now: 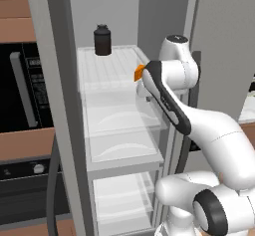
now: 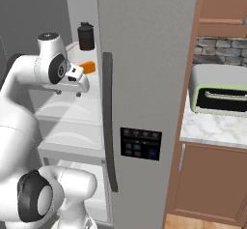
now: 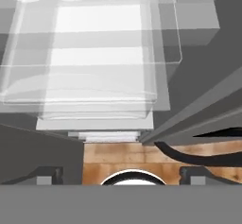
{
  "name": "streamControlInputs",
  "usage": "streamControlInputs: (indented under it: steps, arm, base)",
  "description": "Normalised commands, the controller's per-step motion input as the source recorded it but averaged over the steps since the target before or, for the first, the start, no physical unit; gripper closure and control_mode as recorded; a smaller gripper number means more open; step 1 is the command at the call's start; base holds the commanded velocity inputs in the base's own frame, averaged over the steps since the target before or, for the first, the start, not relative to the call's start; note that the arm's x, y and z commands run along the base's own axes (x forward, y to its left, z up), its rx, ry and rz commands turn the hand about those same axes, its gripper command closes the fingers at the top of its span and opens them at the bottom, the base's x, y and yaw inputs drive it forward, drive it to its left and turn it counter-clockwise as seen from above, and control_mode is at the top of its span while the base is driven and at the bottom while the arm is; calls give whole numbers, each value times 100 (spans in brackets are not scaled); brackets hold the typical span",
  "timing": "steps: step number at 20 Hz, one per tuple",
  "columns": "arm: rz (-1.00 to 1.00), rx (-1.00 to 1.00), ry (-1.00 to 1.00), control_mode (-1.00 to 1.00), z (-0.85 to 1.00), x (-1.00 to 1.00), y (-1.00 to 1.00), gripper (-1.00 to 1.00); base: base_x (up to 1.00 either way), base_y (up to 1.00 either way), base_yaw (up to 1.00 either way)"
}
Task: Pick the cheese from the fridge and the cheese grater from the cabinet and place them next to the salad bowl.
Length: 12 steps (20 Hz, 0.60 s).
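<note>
**Orange cheese on upper fridge shelf, claw released beside it**

Orange in colour and wedge-shaped, the cheese (image 2: 88, 67) lies on the upper translucent white shelf (image 1: 110, 68) inside the fridge (image 1: 52, 80). In the left base view the cheese (image 1: 139, 72) shows as a small orange corner at the right edge of that shelf, mostly hidden behind the arm's wrist.

A dark cylindrical jar (image 1: 102, 40) stands upright on the same shelf, behind the cheese and apart from it.

The claw (image 2: 70, 91) hangs just in front of and below the cheese, pointing down. Its jaws stand wide apart, released, with nothing between them. In the hand view the two dark finger tips (image 3: 45, 176) sit far apart at the bottom, looking down over the clear drawers (image 3: 94, 76) and white shelves toward a strip of wooden floor (image 3: 132, 154).

The white arm (image 1: 199, 125) rises from the base and bends into the open fridge compartment at the level of the upper shelf.

The fridge door (image 2: 144, 102) stands shut to the right of the compartment, carrying a dark vertical handle (image 2: 108, 121) and a dark control panel (image 2: 140, 144).

To the left of the fridge is a black built-in oven (image 1: 22, 88). To the right, a pale green toaster oven (image 2: 219, 95) rests on a marble worktop (image 2: 212, 131) above brown cabinet doors (image 2: 207, 184).
</note>
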Motion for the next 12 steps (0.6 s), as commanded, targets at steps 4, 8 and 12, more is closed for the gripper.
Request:
streamControlInputs:
  steps: [4,8,12]
  arm:
    - [-29,0,-20,-100,8,0,26,-100]
    - [-17,-8,-45,-100,11,-8,0,-100]
    - [-12,-6,-26,-100,38,-6,0,-100]
  base:
    - [0,0,0]
    - [0,0,0]
    - [0,0,0]
